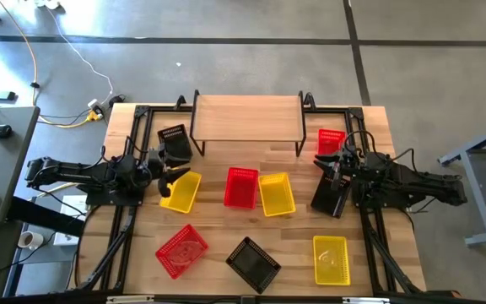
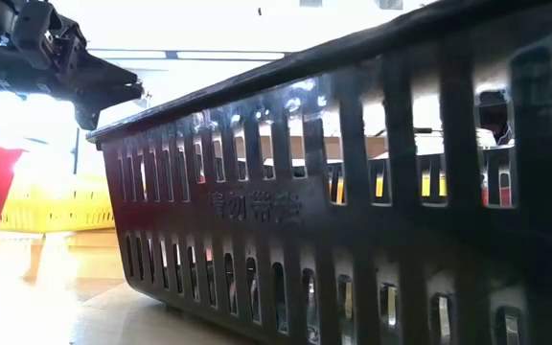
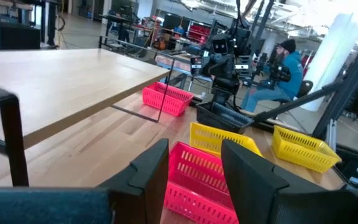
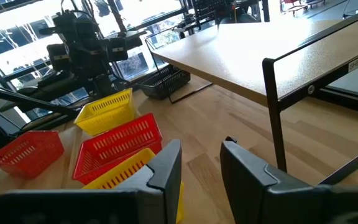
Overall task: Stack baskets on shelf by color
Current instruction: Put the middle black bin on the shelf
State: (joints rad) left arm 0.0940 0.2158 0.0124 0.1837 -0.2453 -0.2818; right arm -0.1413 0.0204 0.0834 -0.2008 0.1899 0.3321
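Note:
The shelf point(image 1: 247, 118) stands at the table's far edge, its wood top bare. Baskets lie scattered on the table: a black one point(image 1: 174, 139) by the shelf's left leg, a yellow one point(image 1: 180, 191), a red one point(image 1: 241, 186) and a yellow one point(image 1: 277, 194) side by side, and a red one point(image 1: 331, 141) at the shelf's right. My left gripper point(image 3: 194, 177) point(image 1: 165, 165) hovers open between the black and yellow baskets. My right gripper point(image 4: 201, 168) point(image 1: 327, 165) is open, just beyond another black basket point(image 1: 331, 196). Neither holds anything.
Along the near edge lie a red basket point(image 1: 181, 250), a black basket point(image 1: 253, 263) that fills the low view point(image 2: 353, 192), and a yellow basket point(image 1: 331, 258). Black frame rails point(image 1: 129, 219) run down both table sides. A person point(image 3: 284, 62) sits beyond the table.

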